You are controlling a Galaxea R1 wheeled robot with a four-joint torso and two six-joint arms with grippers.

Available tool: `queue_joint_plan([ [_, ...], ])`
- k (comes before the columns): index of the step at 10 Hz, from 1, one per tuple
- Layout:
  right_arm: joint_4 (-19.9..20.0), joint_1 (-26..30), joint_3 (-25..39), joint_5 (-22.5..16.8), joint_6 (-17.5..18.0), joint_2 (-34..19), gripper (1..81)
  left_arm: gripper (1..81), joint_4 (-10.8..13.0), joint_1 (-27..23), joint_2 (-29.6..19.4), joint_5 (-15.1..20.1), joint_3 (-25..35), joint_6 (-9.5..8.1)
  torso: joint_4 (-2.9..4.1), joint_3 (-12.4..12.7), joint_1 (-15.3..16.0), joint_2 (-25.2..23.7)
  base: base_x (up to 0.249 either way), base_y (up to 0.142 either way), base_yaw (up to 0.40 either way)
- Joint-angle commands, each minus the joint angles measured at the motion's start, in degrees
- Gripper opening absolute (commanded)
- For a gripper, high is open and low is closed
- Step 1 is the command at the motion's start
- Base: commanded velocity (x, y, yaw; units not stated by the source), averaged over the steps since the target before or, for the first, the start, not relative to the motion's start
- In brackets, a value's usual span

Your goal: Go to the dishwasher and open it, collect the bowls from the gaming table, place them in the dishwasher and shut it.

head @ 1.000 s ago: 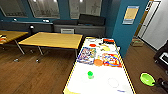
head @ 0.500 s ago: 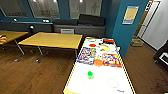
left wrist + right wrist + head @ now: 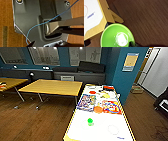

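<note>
The right end effector grasps a green bowl by its rim, carried over the wood floor just off the near corner of the table, judged so that it clears the top in transit; the left end effector holds nothing. The head view adds what the right wrist view lacks: a second small green bowl near the table's near end, board games toward the far end.

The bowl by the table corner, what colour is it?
Bright lime green, with a pale round centre; the bowl shows best in the right wrist view.
</note>
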Motion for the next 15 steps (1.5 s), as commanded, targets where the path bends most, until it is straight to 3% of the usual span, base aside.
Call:
queue_joint_plan([
  [1,-4.86,-14.29,-0.79,16.57,-2.33,3.56,1.0,81.1,0.21,-1.32,-0.87,2.47,0.95,0.24,0.0,0.0,0.0,0.0,0.0,0.0,0.0],
  [3,-7.25,-19.3,-0.26,18.71,-2.95,5.86,1.0,81.1,0.21,-1.32,-1.04,2.56,0.86,0.24,0.0,0.0,0.0,0.0,0.0,0.0,0.0],
  [4,-6.11,-22.63,0.0,20.46,-6.11,7.88,1.0,81.1,-0.05,-1.32,-1.39,2.56,1.13,0.16,0.0,0.0,0.0,0.0,0.0,0.0,0.0],
  [5,-1.25,-25.36,0.26,23.25,-11.92,9.88,1.0,81.1,-0.14,-1.4,-1.65,2.56,1.22,0.16,0.0,0.0,0.0,0.0,0.0,0.0,0.0],
  [7,8.54,-28.44,1.41,24.24,-24.52,12.96,1.0,81.1,-0.32,-1.76,-3.14,2.56,3.48,0.16,0.0,0.0,-0.02,0.0,0.0,0.0,0.0],
  [8,9.89,-29.42,1.06,24.16,-27.29,15.17,1.0,81.1,-0.32,-1.93,-4.91,2.56,6.84,0.16,0.0,0.0,-0.02,-0.02,0.0,0.0,0.0],
  [10,4.0,-30.29,-4.74,24.16,-27.3,21.06,1.0,81.1,-0.32,-2.89,-10.45,2.56,15.89,0.16,0.0,0.02,-0.05,-0.02,0.0,0.0,0.0],
  [11,2.95,-31.09,-7.47,24.16,-27.38,23.61,1.0,81.1,-0.32,-3.51,-13.52,2.64,20.46,0.16,0.0,0.02,-0.05,-0.02,0.0,0.0,0.0],
  [13,3.12,-31.44,-11.78,24.16,-27.12,27.3,1.0,81.1,-0.49,-5.44,-20.29,2.56,30.39,0.07,0.0,0.02,-0.05,-0.02,0.0,0.0,0.0],
  [15,3.21,-32.14,-14.94,24.24,-27.21,29.59,1.0,81.1,-0.41,-6.5,-28.46,2.47,39.18,-1.25,0.0,0.02,-0.07,-0.02,0.0,0.0,0.0],
])
